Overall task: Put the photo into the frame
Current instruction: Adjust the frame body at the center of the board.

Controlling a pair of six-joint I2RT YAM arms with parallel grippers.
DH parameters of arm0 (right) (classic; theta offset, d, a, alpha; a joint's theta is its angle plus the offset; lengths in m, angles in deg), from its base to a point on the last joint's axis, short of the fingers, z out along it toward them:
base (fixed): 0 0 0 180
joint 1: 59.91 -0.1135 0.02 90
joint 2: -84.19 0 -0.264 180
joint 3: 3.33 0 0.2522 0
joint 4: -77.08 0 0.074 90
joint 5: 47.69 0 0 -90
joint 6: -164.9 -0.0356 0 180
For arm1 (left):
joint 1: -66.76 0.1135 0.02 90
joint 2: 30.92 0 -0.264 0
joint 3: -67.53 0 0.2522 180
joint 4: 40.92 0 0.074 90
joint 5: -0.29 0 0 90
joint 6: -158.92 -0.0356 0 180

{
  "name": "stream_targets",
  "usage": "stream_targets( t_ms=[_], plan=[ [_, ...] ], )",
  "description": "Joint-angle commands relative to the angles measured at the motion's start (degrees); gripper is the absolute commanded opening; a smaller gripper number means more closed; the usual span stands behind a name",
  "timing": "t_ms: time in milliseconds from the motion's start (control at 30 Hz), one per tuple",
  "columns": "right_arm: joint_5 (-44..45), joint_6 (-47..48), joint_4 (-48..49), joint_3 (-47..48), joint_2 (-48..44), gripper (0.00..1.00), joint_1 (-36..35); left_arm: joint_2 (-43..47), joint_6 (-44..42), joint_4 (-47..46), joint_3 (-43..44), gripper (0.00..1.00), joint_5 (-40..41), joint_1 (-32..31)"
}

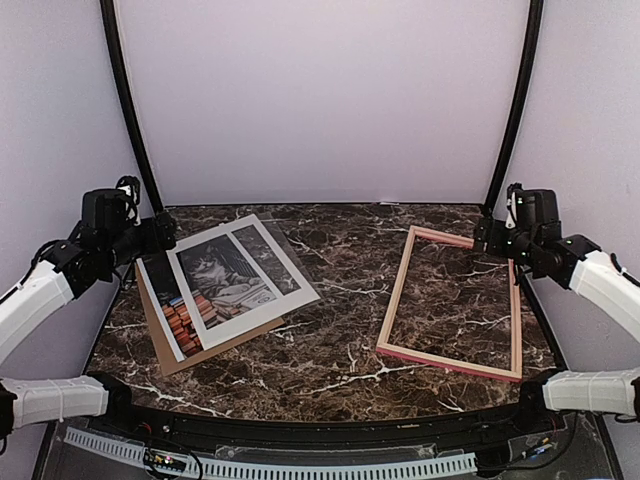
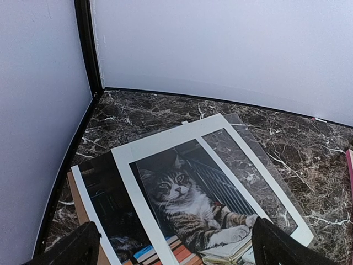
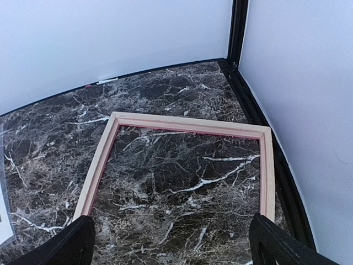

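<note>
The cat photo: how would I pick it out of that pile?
Look at the left side of the marble table, where flat sheets lie stacked. The photo is the middle layer, between brown board and white mat. It alone carries a picture: a grey cat above orange books.

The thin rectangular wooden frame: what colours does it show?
The frame is pale wood with pink edges, clearest in the right wrist view.

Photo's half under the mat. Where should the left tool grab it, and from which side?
Take the photo by its bare left strip, the only part clear of the mat, with the left tool coming in from the left. It lies flat on the board, so the edge probably needs levering up first.
</note>
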Motion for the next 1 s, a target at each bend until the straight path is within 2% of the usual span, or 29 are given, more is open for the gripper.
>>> stream_targets(
  t_ms=[0, 300, 467, 567, 800, 967],
  plan=[
    [0.3, -1.6, 1.5, -0.9, -3.8, 0.99, 0.0, 3.5, -0.6, 1.4, 0.5, 0.99, -1.2, 0.6],
    [1.0, -3.4, 2.6, -1.4, -3.3, 0.99, -0.7, 7.4, -1.4, 0.5, -1.1, 0.99, -2.8, 0.9],
    [0.8, -6.7, 4.4, -2.1, 1.1, 0.99, -4.5, 7.4, -2.5, -1.2, -2.9, 0.99, -6.3, 1.0],
    [1.2, -9.0, 7.2, -2.8, 4.0, 0.99, -7.8, 6.0, 0.6, -1.5, -4.1, 0.99, -7.4, 1.0],
    [2.8, -12.8, 8.6, 0.5, 16.5, 0.99, -16.1, 2.4, 5.0, -3.2, -5.3, 0.99, -8.6, 1.0],
    [3.7, -12.8, 8.9, 5.0, 26.2, 0.99, -19.3, 0.5, 6.4, -4.1, -6.2, 0.99, -9.9, 1.0]
  ],
)
